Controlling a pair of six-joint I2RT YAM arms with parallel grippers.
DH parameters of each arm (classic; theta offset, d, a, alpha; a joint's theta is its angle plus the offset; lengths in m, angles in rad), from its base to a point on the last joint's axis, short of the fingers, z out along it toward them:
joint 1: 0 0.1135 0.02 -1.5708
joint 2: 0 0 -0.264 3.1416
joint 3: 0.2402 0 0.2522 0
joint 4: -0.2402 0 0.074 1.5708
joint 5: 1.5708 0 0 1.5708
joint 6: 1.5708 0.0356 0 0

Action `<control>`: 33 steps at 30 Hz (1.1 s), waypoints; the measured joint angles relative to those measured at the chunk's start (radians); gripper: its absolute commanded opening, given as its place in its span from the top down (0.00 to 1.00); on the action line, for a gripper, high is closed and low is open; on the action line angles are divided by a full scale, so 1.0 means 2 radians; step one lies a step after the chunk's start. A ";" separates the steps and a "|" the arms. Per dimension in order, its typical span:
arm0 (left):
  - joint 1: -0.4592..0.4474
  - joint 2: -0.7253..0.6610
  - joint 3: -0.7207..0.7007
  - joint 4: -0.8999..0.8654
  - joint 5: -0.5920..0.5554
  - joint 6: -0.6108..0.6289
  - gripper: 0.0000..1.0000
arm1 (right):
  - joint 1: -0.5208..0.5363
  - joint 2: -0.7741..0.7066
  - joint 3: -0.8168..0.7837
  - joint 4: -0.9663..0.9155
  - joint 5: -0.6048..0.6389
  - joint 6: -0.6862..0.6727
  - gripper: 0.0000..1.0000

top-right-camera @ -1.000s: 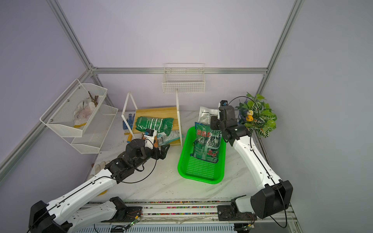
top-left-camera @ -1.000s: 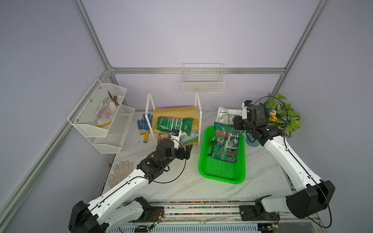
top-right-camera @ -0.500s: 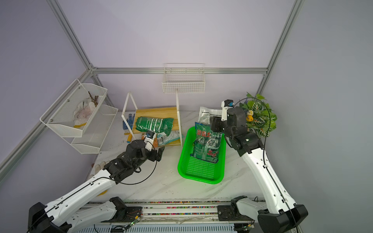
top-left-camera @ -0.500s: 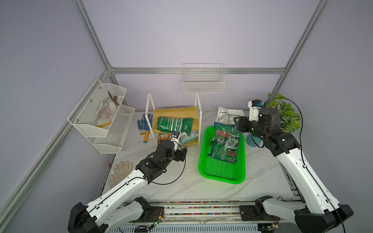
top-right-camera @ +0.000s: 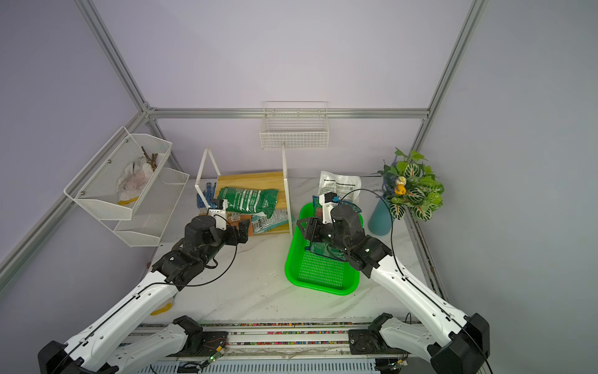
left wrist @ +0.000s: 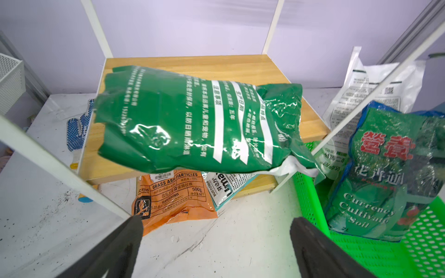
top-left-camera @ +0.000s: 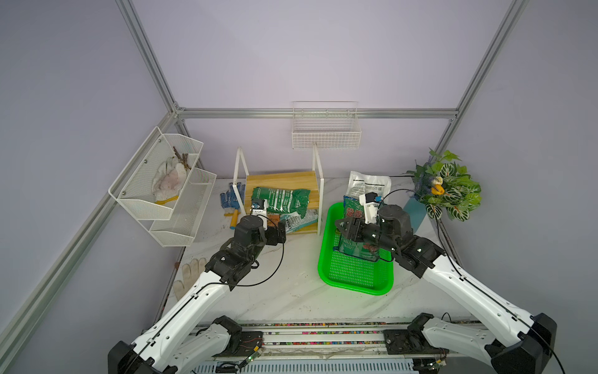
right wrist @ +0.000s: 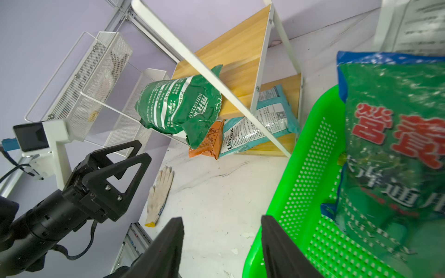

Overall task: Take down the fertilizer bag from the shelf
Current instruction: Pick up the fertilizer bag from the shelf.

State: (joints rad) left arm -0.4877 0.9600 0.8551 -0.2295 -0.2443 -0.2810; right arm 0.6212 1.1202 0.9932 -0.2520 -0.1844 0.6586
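While you look down on the table (top-left-camera: 291, 291), note the green fertilizer bag (top-left-camera: 280, 201) lying on its side on the upper board of the shelf (top-left-camera: 281, 178); its near end overhangs the front edge, seen clearly in the left wrist view (left wrist: 192, 120). Under it, on the lower board, sit an orange bag (left wrist: 171, 197) and a white-and-teal bag (right wrist: 255, 125), both poking out toward the front.

Your left end effector (top-left-camera: 279, 233) hangs just in front of the shelf, well above the table, near the orange bag. Jaws spread wide, nothing between them; the left wrist view shows both fingers (left wrist: 115, 250) apart over bare table.

Your right end effector (top-left-camera: 343, 226) sits over the green tray (top-left-camera: 356, 285), pointing toward the shelf. Jaws partly apart, gripping nothing; the right wrist view shows the gap between them open over the tray's rim (right wrist: 308, 154).

Standing in the tray, a green soil bag with red characters (left wrist: 385, 173) leans back against a white bag (top-left-camera: 369, 186) behind it.

Elsewhere: a white glove (top-left-camera: 189, 275) at the table's left edge, blue gloves (top-left-camera: 230, 199) left of the shelf, mesh wall bins (top-left-camera: 161, 187), a wire basket (top-left-camera: 325, 129) on the back wall, a potted plant (top-left-camera: 448, 184) at the right.
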 measured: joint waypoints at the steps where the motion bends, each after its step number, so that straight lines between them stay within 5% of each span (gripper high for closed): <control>1: 0.008 -0.007 -0.001 0.001 0.005 -0.009 0.00 | 0.007 0.006 -0.007 0.020 0.000 0.012 0.41; 7: 0.047 -0.034 -0.016 0.006 0.019 -0.046 0.00 | 0.041 0.056 -0.035 0.140 0.002 0.085 0.39; 19: 0.050 -0.046 -0.040 -0.001 0.028 -0.056 0.00 | 0.084 0.168 -0.038 0.311 0.019 0.201 0.38; 33: 0.050 -0.072 -0.056 -0.001 0.029 -0.054 0.00 | 0.087 0.280 -0.002 0.403 0.038 0.253 0.40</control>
State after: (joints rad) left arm -0.3870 0.8162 0.7433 -0.2321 -0.1864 -0.3885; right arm 0.7948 1.6806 0.9901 0.5541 -0.1093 1.1645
